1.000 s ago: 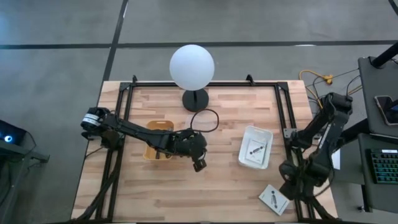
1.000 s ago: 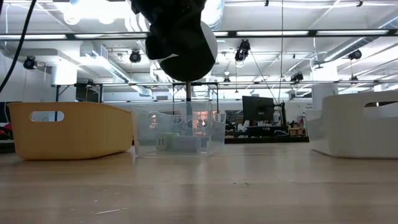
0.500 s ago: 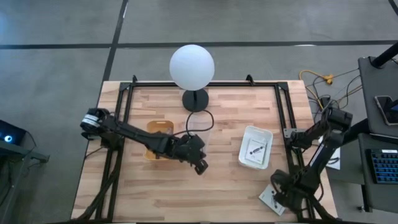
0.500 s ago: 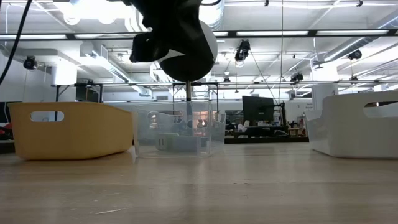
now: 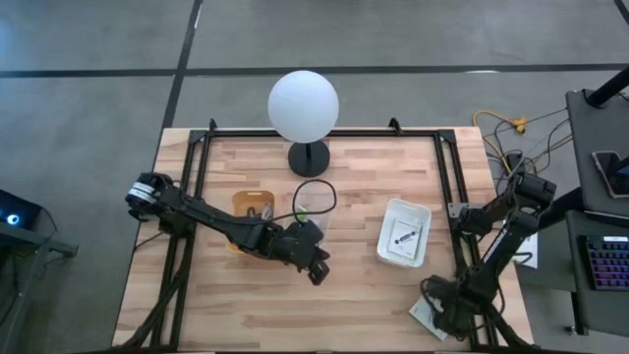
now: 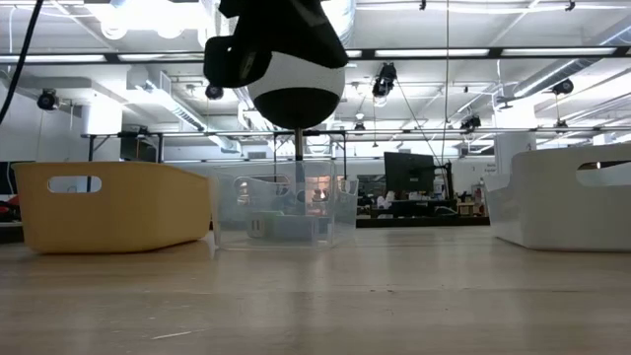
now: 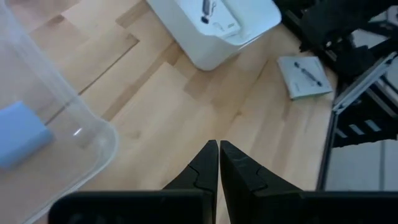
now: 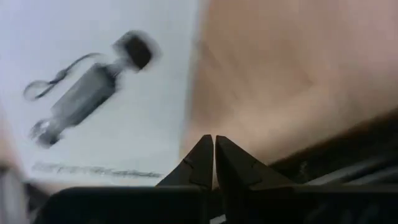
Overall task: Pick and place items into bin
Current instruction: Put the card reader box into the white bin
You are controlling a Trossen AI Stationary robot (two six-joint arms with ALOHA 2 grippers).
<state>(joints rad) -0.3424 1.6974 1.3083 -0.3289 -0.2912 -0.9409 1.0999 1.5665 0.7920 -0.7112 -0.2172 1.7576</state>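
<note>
A flat white printed packet (image 8: pixel 93 93) lies on the table's near right corner (image 5: pixel 421 317). My right gripper (image 8: pixel 213 144) points down at the packet's edge, fingers shut, nothing between them; in the high view it covers most of the packet (image 5: pixel 437 310). A second packet lies in the white bin (image 5: pixel 405 233). The clear bin (image 5: pixel 314 205) holds a pale blue-grey cube (image 7: pixel 18 134). My left gripper (image 7: pixel 219 149) hangs shut and empty above the wood, just near-side of the clear bin (image 5: pixel 316 270). My right gripper comes from above, pointing down, its shut fingertips (image 8: pixel 202 152) beside the packet's edge (image 8: pixel 186 134). Whether they touch the packet or the wood I cannot tell.
A yellow bin (image 5: pixel 251 211) stands left of the clear bin. The white globe lamp (image 5: pixel 304 106) on its black base stands at the far middle. Black frame rails (image 5: pixel 447 177) run along the table's left, right and far sides. Bare wood lies across the near middle.
My right gripper has gone down and toward the table's near edge, ending over the packet at the near right corner. My left gripper has drifted a little toward the near edge and rolled about its own axis, staying shut.
</note>
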